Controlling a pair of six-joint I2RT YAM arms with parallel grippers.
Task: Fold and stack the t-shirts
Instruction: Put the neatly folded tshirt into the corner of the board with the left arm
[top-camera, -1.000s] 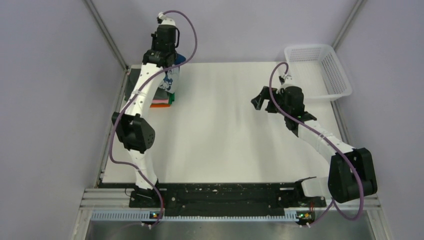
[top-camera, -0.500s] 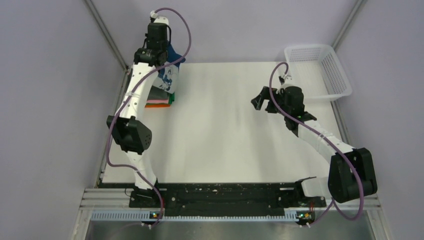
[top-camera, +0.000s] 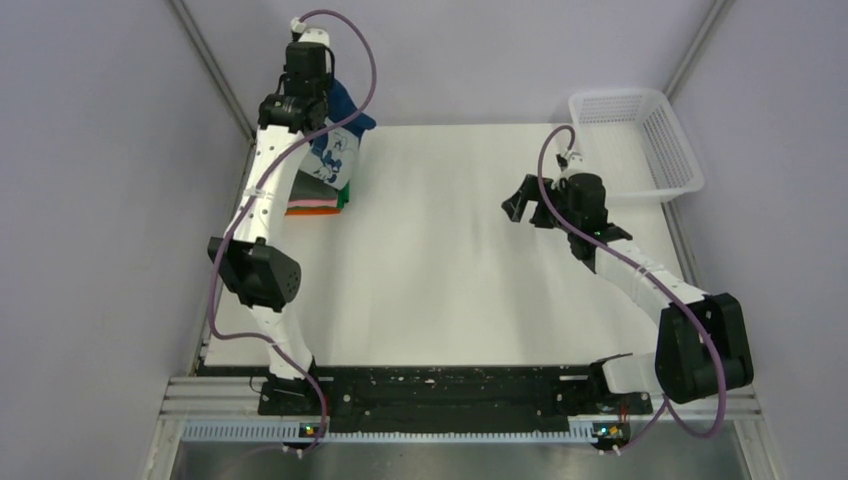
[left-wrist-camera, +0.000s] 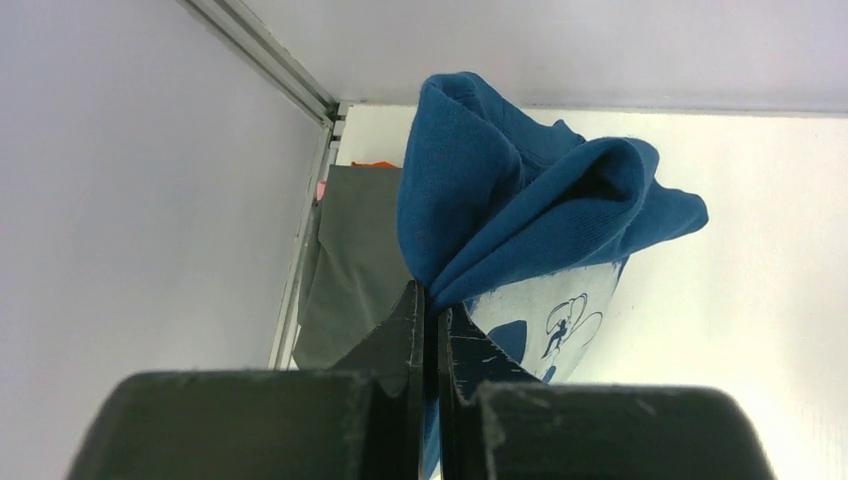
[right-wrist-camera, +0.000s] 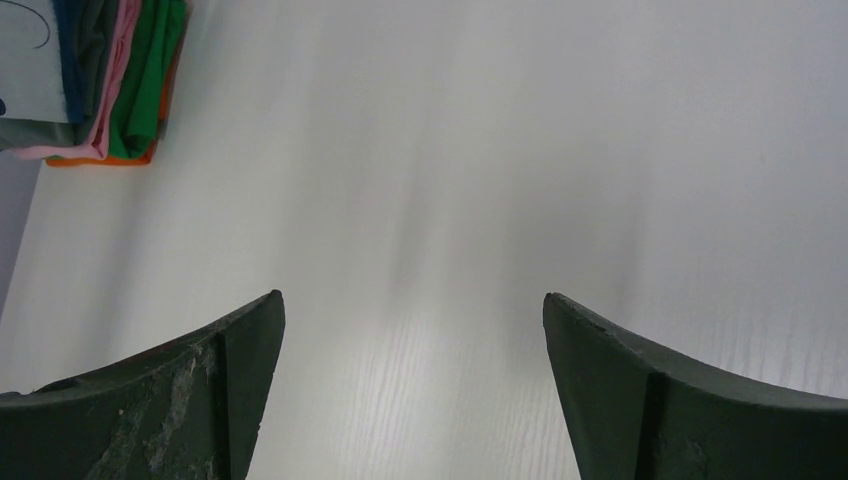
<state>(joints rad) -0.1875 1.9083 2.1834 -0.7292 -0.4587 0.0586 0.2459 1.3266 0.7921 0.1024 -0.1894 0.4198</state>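
While the left gripper (left-wrist-camera: 430, 300) pinches the navy t-shirt (left-wrist-camera: 520, 200) tight, bunched and dangling above the folded stack (top-camera: 320, 206) just beneath it, stacking seems in hand. Next it should lower and release squarely. Well aside, the right gripper (right-wrist-camera: 411, 300) hangs wide open, empty.

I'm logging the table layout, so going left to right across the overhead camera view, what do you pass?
Stack of folded shirts → open right tool → white mesh basket. The navy t-shirt pinched in the left tool overlaps the stack, so it's left out.
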